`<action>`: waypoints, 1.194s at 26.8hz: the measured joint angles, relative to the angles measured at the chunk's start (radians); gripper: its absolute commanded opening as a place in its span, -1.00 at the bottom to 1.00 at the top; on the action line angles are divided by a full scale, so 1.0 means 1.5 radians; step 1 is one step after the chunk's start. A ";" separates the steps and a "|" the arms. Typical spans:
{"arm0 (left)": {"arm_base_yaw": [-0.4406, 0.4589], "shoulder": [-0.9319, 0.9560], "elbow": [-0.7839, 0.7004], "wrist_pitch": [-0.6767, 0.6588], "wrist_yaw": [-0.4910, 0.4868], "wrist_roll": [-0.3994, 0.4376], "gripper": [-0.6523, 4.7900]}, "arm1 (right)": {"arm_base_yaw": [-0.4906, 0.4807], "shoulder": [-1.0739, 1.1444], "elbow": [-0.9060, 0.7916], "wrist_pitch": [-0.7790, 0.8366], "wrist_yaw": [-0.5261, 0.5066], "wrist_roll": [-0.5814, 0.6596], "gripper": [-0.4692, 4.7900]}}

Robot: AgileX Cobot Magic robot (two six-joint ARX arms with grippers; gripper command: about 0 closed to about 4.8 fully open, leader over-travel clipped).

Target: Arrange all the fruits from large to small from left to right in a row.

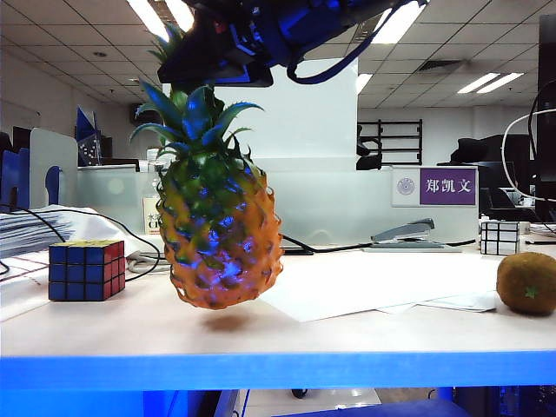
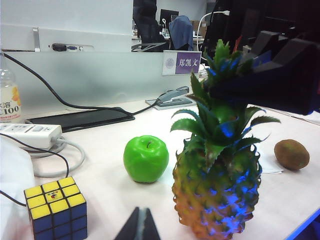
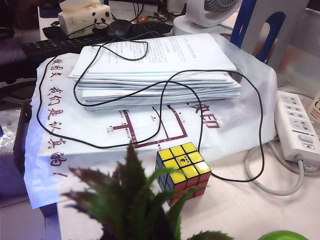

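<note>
Exterior view — inventory.

Item 1: pineapple [image 1: 219, 228], orange-yellow body, spiky green crown. Hangs clear of the table [image 1: 365, 334] w/ a shadow under it, directly below the right gripper [image 1: 228, 71], whose jaws pinch the crown leaves. Handling (judged): glossy, looks like a rigid plastic replica, prob. light and hollow; body too wide for the jaws, so crown is the only workable hold. Leaves thin and flexible, so body may swing or slip; take hold low at the crown base, move slow.

Item 2: green apple [image 2: 146, 158]. On table, beyond the left gripper [image 2: 138, 226] tips, just beside the pineapple; hidden behind it in exterior view. Smooth, hard, slippery, will roll. Grip across the widest part.

Item 3: kiwi [image 1: 526, 282]. On table, well apart from the right jaws, far side from the cube. Fuzzy skin should grip better; small, fits the jaws easily.

Item 4: left gripper. Jaws pressed together, empty, well above the table nr the Rubik's cube [image 2: 56, 208].

Not fruit: Rubik's cube, black-and-white cube [image 1: 501, 237]. Leave.
</note>
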 measured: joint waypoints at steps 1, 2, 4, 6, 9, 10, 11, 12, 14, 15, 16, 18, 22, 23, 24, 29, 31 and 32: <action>0.000 0.000 0.000 0.000 0.000 0.000 -0.78 | 0.000 0.002 0.000 0.001 0.000 0.003 -0.85; 0.000 0.000 0.000 0.000 0.000 0.000 -0.78 | 0.000 0.004 0.000 0.003 0.000 0.008 -0.85; 0.000 0.000 0.000 0.000 0.000 0.000 -0.78 | 0.000 0.011 0.000 0.008 0.000 0.018 -0.85; 0.000 0.000 0.000 0.000 0.000 0.000 -0.78 | 0.000 0.015 0.000 0.008 0.000 0.022 -0.85; 0.000 0.000 0.000 0.000 0.000 0.000 -0.78 | 0.000 0.019 0.000 0.024 0.000 0.030 -0.85; 0.000 0.000 0.000 0.000 0.000 0.000 -0.78 | 0.000 0.021 0.000 0.031 0.000 0.032 -0.85; 0.000 0.000 0.000 0.000 0.000 0.000 -0.78 | 0.000 0.022 0.000 0.036 0.000 0.032 -0.85; 0.000 0.000 0.000 0.000 0.000 0.000 -0.78 | 0.000 0.025 0.000 0.041 0.000 0.032 -0.85; 0.000 0.000 0.000 0.000 0.000 0.000 -0.78 | 0.000 0.030 0.000 0.046 0.000 0.033 -0.85; 0.000 0.000 0.000 0.000 0.000 0.000 -0.78 | 0.000 0.033 0.000 0.047 0.000 0.034 -0.85; 0.000 0.000 0.000 0.000 0.000 0.000 -0.78 | 0.000 0.036 0.000 0.046 0.000 0.035 -0.85; 0.000 0.000 0.000 0.000 0.000 0.000 -0.78 | 0.000 0.041 0.000 0.046 0.001 0.043 -0.85; 0.000 0.000 0.000 0.000 0.000 0.000 -0.78 | 0.000 0.045 -0.001 0.046 0.001 0.050 -0.83; 0.000 0.000 0.000 0.000 0.000 0.000 -0.78 | 0.000 0.045 -0.001 0.047 0.001 0.050 -0.75; 0.000 0.000 0.000 0.000 0.000 0.000 -0.78 | 0.000 0.045 -0.001 0.048 0.001 0.050 -0.61; 0.000 0.000 0.000 0.000 0.000 0.000 -0.78 | 0.000 0.045 0.000 0.080 0.001 0.050 0.17; 0.000 0.000 0.000 0.000 0.000 0.000 -0.78 | 0.000 0.044 0.001 0.100 0.001 0.051 0.19; 0.000 0.000 0.000 0.000 0.000 0.000 -0.78 | 0.000 0.043 0.001 0.105 0.001 0.051 0.21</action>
